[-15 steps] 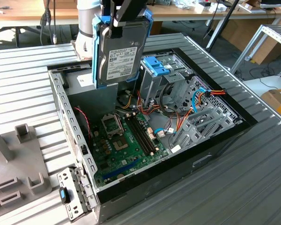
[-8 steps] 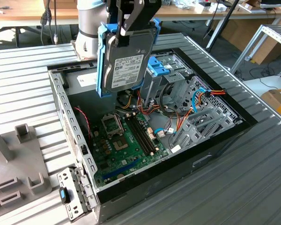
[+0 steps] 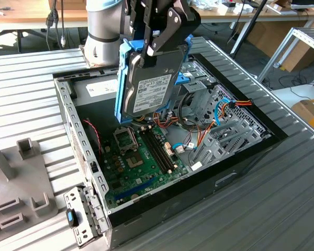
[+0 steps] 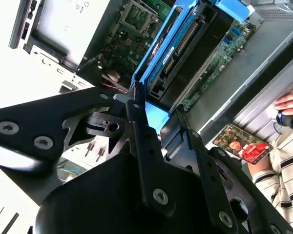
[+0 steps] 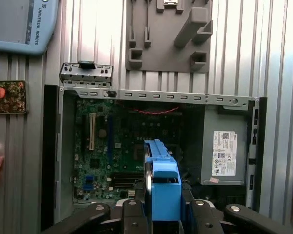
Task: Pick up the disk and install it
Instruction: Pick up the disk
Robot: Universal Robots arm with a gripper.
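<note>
Gripper (image 3: 155,48) clamps disk (image 3: 149,89) upright above open PC case (image 3: 69,123) w/ green board (image 3: 138,164) inside. Disk: dark, white label, blue frame.

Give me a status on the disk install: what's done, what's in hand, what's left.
Done: the pickup. The gripper holds the disk on edge in the air, jaws shut on its blue carrier. In hand: the disk hangs above the open computer case, over the motherboard. Left: the install itself; the disk is not yet seated anywhere in the case.
</note>
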